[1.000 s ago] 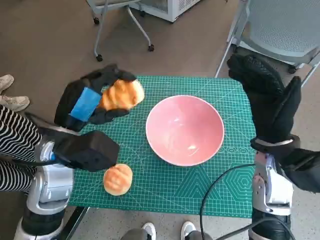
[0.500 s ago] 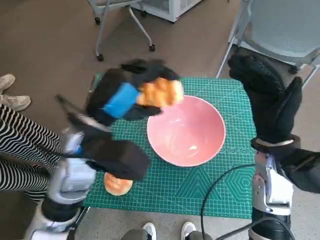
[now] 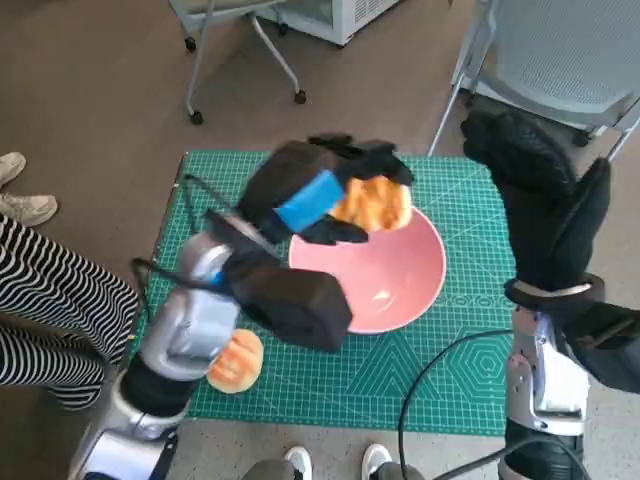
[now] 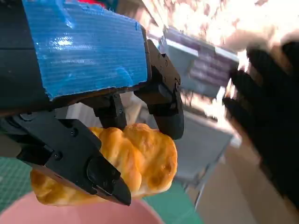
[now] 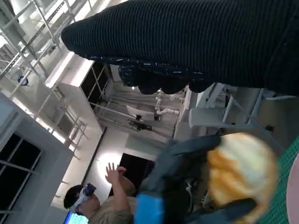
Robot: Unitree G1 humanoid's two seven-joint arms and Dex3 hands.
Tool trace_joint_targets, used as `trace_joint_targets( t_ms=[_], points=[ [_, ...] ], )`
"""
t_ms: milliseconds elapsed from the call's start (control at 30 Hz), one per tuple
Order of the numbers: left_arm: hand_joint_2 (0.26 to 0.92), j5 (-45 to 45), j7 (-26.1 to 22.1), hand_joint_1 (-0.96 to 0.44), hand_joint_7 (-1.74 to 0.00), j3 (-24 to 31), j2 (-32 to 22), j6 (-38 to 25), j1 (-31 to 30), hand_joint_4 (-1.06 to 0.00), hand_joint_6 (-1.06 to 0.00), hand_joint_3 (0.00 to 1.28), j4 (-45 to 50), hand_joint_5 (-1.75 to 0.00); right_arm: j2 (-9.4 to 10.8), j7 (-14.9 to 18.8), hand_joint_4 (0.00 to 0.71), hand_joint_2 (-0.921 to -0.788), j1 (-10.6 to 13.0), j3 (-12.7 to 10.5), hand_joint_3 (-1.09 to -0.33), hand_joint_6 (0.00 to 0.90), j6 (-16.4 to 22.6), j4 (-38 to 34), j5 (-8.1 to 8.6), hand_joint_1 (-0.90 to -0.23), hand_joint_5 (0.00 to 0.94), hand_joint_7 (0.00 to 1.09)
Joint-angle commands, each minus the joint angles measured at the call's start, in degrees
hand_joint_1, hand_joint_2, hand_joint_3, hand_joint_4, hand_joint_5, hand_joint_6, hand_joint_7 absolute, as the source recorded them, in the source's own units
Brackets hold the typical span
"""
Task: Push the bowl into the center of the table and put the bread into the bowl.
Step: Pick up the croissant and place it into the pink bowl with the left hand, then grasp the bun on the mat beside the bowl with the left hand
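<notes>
Golden bread (image 3: 372,203), gripped in the robot's left hand (image 3: 318,190), hangs above the far rim of the pink bowl (image 3: 385,270), on the side away from the robot. The left wrist view shows the black fingers (image 4: 163,100) wrapped over the top of the loaf and another clamped beneath, with pink rim just below it. The bread's long axis runs roughly along the bowl's far edge. The hollow of the bowl lies nearer the robot than the loaf and below it, so the release appears to turn on carrying the bread a little further in over the middle before letting go; dropped here, it could strike the rim.

The bowl sits on the green mat (image 3: 430,390), about central. A second bun (image 3: 234,359) lies on the mat at the bowl's near left, partly under the left arm. The gloved right hand (image 3: 545,205) is raised to the bowl's right, holding nothing, fingers loosely extended. The left hand is plainly the nearer.
</notes>
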State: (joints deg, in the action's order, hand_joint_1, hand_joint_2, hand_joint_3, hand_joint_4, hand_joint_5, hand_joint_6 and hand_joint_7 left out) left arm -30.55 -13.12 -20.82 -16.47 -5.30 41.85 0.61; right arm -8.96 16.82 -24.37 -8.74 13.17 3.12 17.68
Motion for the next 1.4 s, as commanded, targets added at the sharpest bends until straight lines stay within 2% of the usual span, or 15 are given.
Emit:
trace_joint_targets(
  t_ms=[33, 200, 267, 300, 333, 367, 400, 433, 467, 500, 600, 700, 800, 1000, 1400],
  points=[
    [0.890, -0.35, -0.03, 0.00, -0.99, -1.18, 0.86, 3.20, 1.68, -0.87, -0.71, 0.02, -3.72, -1.06, -0.66, -0.46, 0.208, -0.921, 1.60, -0.30, -0.596, 0.104, -1.08, 0.64, -0.56, -0.700, 0.001, 0.53],
    [0.912, 0.77, -1.21, 0.00, -1.08, -1.68, 1.78, 5.58, 1.97, -0.80, -0.63, 0.03, -8.39, -1.12, -0.57, -1.00, 0.208, -0.921, 2.11, -0.14, -0.598, 0.104, -1.08, 1.48, -1.18, -0.698, 0.001, 0.53],
    [0.917, 1.52, -2.71, 0.00, -1.19, -1.68, 1.87, 5.78, 1.78, -0.73, -0.53, 0.10, -9.61, -1.19, -0.57, -1.18, 0.208, -0.921, 2.28, -0.07, -0.606, 0.104, -1.04, 1.75, -1.43, -0.695, 0.001, 0.53],
    [0.918, 1.87, -3.53, 0.07, -1.12, -1.65, 1.87, 5.76, 1.66, -0.68, -0.47, 0.13, -10.02, -1.23, -0.57, -1.28, 0.208, -0.921, 2.37, -0.02, -0.608, 0.105, -1.05, 1.91, -1.54, -0.695, 0.001, 0.53],
    [0.919, 2.37, -4.80, 0.17, -0.96, -1.64, 1.84, 5.41, 1.55, -0.61, -0.42, 0.17, -10.37, -1.31, -0.62, -1.34, 0.208, -0.921, 2.44, -0.02, -0.611, 0.105, -1.01, 2.01, -1.63, -0.694, 0.001, 0.53],
    [0.881, 2.74, -5.69, 0.07, -0.78, -1.61, 1.79, 5.19, 1.46, -0.50, -0.37, 0.17, -10.56, -1.02, -0.64, -1.41, 0.208, -0.921, 2.50, 0.00, -0.615, 0.105, -1.00, 2.12, -1.72, -0.693, 0.001, 0.53],
    [0.872, 3.27, -6.91, 0.04, -0.70, -1.55, 1.62, 4.83, 1.34, -0.49, -0.36, 0.16, -10.66, -0.87, -0.66, -1.45, 0.208, -0.921, 2.56, -0.02, -0.617, 0.105, -0.96, 2.17, -1.80, -0.693, 0.001, 0.53],
    [0.865, 3.64, -7.80, -0.04, -0.54, -1.46, 1.49, 4.60, 1.23, -0.44, -0.34, 0.12, -10.66, -0.59, -0.66, -1.49, 0.208, -0.921, 2.62, -0.01, -0.620, 0.105, -0.96, 2.26, -1.88, -0.692, 0.001, 0.53],
    [0.867, 4.08, -9.12, -0.10, -0.41, -1.39, 1.19, 4.28, 1.18, -0.42, -0.33, 0.09, -10.78, -0.38, -0.68, -1.48, 0.208, -0.921, 2.63, -0.08, -0.622, 0.105, -0.88, 2.18, -1.94, -0.692, 0.001, 0.53],
    [0.869, 4.36, -10.10, -0.17, -0.31, -1.29, 0.98, 4.06, 1.12, -0.35, -0.32, 0.06, -10.80, -0.25, -0.67, -1.48, 0.208, -0.921, 2.65, -0.12, -0.624, 0.105, -0.85, 2.19, -2.01, -0.692, 0.001, 0.53],
    [0.874, 5.20, -12.70, -0.30, -0.18, -0.96, 0.10, 3.67, 1.12, -0.23, -0.29, 0.03, -10.60, -0.08, -0.61, -1.56, 0.208, -0.921, 2.67, -0.17, -0.626, 0.105, -0.79, 2.18, -2.29, -0.690, 0.001, 0.53],
    [0.881, 6.12, -14.42, -0.39, -0.13, -0.16, -1.38, 4.97, 0.86, -0.16, -0.26, 0.02, -9.99, -0.03, -0.49, -1.58, 0.209, -0.921, 2.58, -0.16, -0.628, 0.105, -0.66, 1.94, -2.44, -0.689, 0.001, 0.53],
    [0.888, 7.50, -15.92, -0.45, -0.10, 1.27, -2.98, 5.92, 0.20, -0.13, -0.24, 0.02, -8.74, -0.01, -0.30, -1.56, 0.210, -0.921, 2.45, -0.07, -0.629, 0.106, -0.59, 1.67, -2.54, -0.688, 0.001, 0.53],
    [0.892, 10.88, -19.35, -0.48, -0.07, 4.98, -6.60, 4.30, -2.27, -0.11, -0.23, 0.01, -2.44, 0.00, 0.01, -1.70, 0.209, -0.921, 2.48, 0.17, -0.630, 0.106, -0.75, 1.75, -2.59, -0.688, 0.001, 0.53],
    [0.896, 22.25, -25.71, -0.49, -0.06, 19.46, -18.59, 6.49, -10.51, -0.11, -0.25, 0.01, 11.08, 0.00, 0.75, -1.83, 0.209, -0.921, 2.94, 0.74, -0.629, 0.108, -1.04, 1.94, -2.19, -0.683, 0.001, 0.53]
  ],
)
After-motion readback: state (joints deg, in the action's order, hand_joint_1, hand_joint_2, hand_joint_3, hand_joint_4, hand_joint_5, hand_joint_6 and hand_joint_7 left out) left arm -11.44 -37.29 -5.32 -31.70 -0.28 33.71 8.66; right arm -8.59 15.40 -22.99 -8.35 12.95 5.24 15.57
